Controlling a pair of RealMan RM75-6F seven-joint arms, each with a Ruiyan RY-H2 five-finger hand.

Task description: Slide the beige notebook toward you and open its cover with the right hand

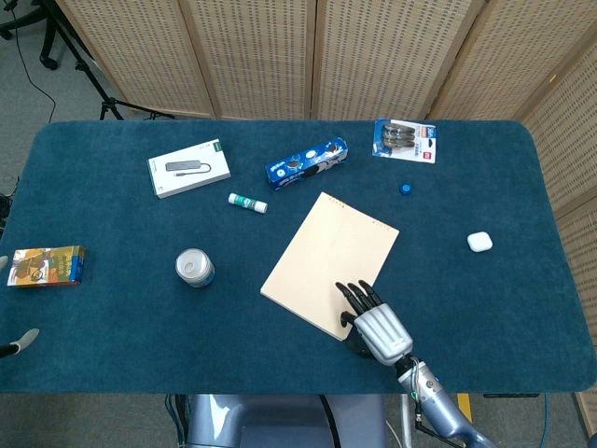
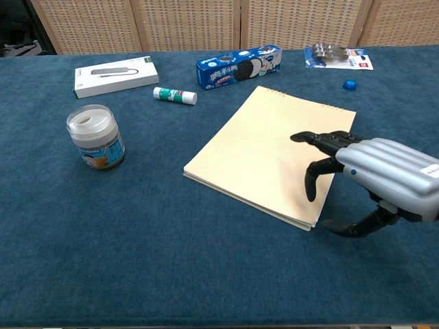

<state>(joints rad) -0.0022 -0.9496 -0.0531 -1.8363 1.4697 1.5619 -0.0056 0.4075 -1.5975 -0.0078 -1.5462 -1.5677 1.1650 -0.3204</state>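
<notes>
1. Silver-backed, with black fingers spread apart and holding nothing, the right robot hand is seen at the 5 o'clock corner of the flat beige rectangular notebook.
2. Its fingers are arched over the notebook's near right edge, and its thumb is stretched out beside that edge over the dark blue felt-covered surface; contact with the cover cannot be told.
3. The notebook is laid closed and tilted near the surface's centre.
4. At 12 o'clock from the notebook a blue cookie box is found, with a white glue stick with a green label at 10 o'clock.
5. At 9 o'clock a small clear plastic jar with a white lid is stood upright, well apart.
6. The left robot hand is only partly shown, at the left edge of the head view.
</notes>
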